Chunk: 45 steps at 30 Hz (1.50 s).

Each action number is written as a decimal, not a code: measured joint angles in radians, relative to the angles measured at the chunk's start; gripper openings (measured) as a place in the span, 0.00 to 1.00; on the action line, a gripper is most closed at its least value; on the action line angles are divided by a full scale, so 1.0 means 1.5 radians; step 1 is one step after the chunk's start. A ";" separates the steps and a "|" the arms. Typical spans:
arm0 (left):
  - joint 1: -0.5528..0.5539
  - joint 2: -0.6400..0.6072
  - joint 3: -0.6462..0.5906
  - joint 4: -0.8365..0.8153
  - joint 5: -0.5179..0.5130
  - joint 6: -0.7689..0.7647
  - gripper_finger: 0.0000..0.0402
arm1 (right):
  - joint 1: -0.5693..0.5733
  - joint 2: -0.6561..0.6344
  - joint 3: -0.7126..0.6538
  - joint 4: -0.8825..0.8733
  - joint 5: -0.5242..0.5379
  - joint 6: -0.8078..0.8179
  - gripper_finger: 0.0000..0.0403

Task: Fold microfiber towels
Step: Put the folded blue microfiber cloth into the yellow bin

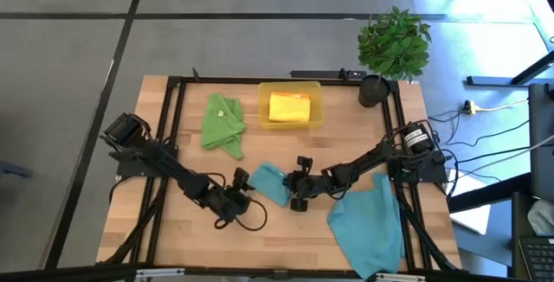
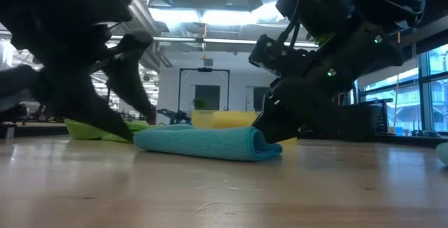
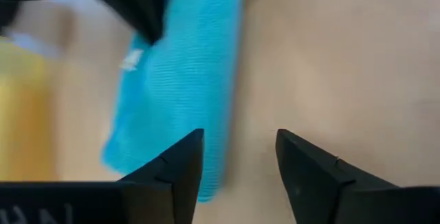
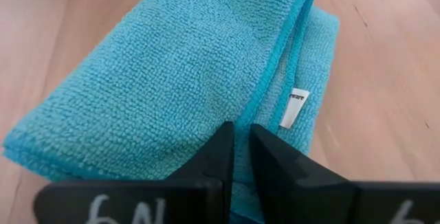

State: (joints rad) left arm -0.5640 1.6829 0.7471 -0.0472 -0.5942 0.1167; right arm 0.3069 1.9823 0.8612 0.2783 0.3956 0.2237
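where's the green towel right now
In the high view the green towel lies crumpled toward the table's far left, just left of the yellow tray and beyond the left pincer.

Overhead camera looks straight down; low camera sits at tabletop level, facing the room; wrist cameras look close — all share the teal towel (image 1: 270, 181).

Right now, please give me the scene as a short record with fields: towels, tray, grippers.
folded teal towel: table centre, between both grippers
second teal towel: spread flat, right side
green towel: crumpled, left of tray
yellow tray: holds a yellow towel
left gripper: open, beside folded towel
right gripper: nearly shut, at folded towel's edge
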 joint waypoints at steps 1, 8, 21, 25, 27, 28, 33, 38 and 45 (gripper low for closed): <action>0.000 0.000 0.000 0.000 -0.019 0.005 0.45 | 0.000 0.000 0.000 0.001 0.000 -0.001 0.13; 0.015 0.010 0.000 -0.004 -0.028 0.040 0.49 | 0.000 0.000 -0.002 0.007 -0.009 -0.011 0.13; 0.047 0.106 0.045 0.004 -0.093 0.126 0.50 | 0.000 0.000 -0.002 0.009 -0.014 0.004 0.13; 0.064 0.119 0.050 0.004 -0.096 0.151 0.50 | 0.000 0.000 -0.002 0.012 -0.021 0.005 0.13; 0.070 0.122 0.050 0.004 -0.094 0.152 0.50 | 0.000 0.000 -0.002 0.012 -0.022 0.006 0.13; 0.073 0.122 0.050 0.004 -0.089 0.153 0.50 | 0.000 0.000 -0.002 0.012 -0.022 0.006 0.13; 0.071 0.123 0.050 0.005 -0.081 0.168 0.48 | 0.000 0.000 -0.002 0.012 -0.023 0.010 0.13; 0.070 0.123 0.049 0.019 -0.066 0.193 0.42 | 0.000 0.000 -0.002 0.013 -0.023 0.018 0.13; 0.084 0.123 0.047 0.034 -0.029 0.201 0.26 | 0.000 0.000 -0.003 0.015 -0.021 0.018 0.13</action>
State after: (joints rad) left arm -0.4376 1.8679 0.8181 0.0041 -0.6383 0.4174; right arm 0.3074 1.9827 0.8574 0.3000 0.3638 0.2504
